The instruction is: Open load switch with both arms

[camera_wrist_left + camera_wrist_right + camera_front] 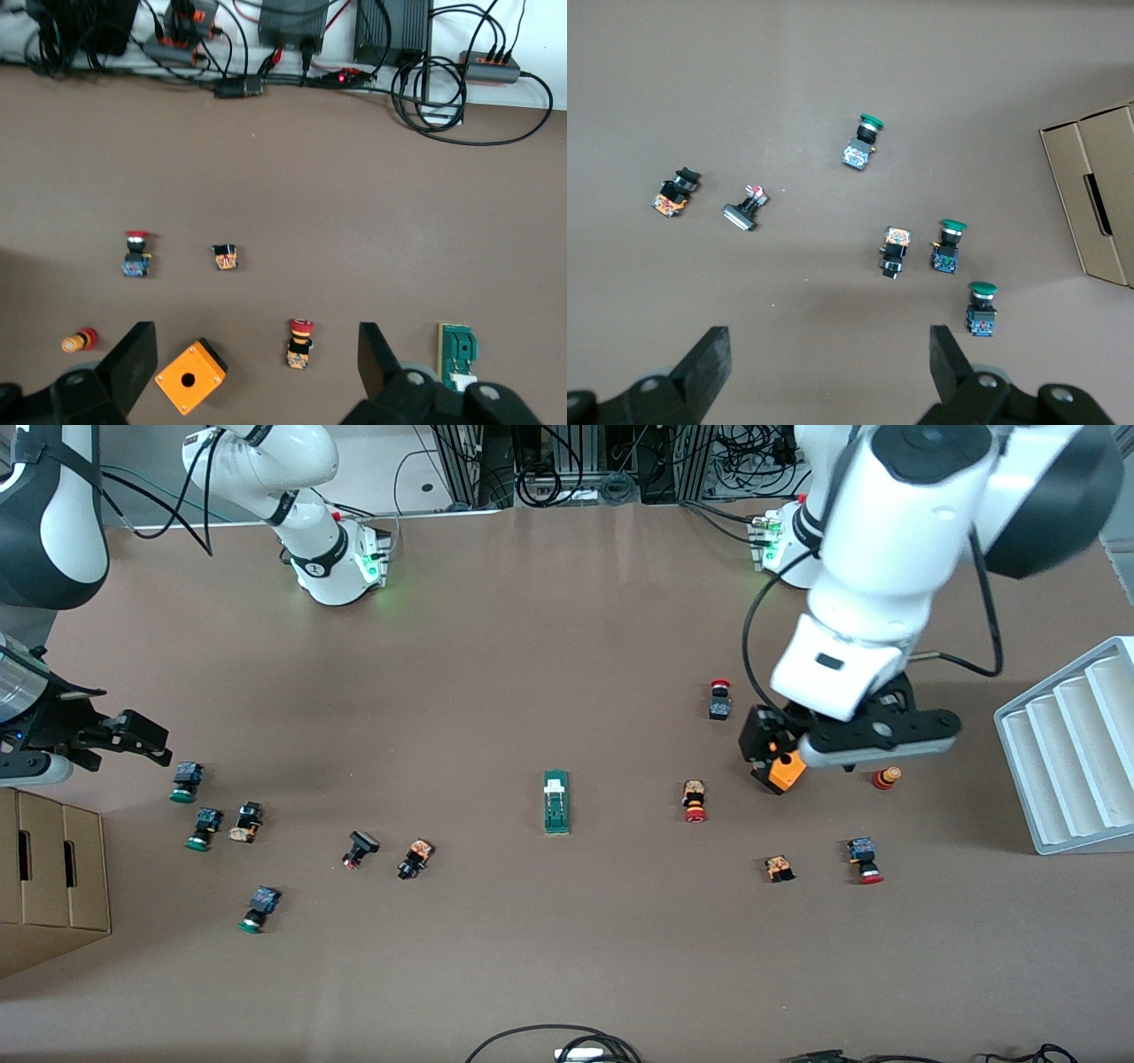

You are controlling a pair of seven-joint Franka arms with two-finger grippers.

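Slim green rectangular load switch (556, 802) lies flat on matte brown table (532, 646); left gripper (257, 372) and right gripper (828, 372) jaws apart

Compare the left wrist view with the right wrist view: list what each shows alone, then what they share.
Only the left wrist view: the load switch, an orange box with a hole, red-capped buttons and a tangle of cables at the table's edge.
Only the right wrist view: green-capped buttons and a cardboard box.
Both: the brown table, with that arm's own gripper, left or right, hanging above it, jaws open and empty.
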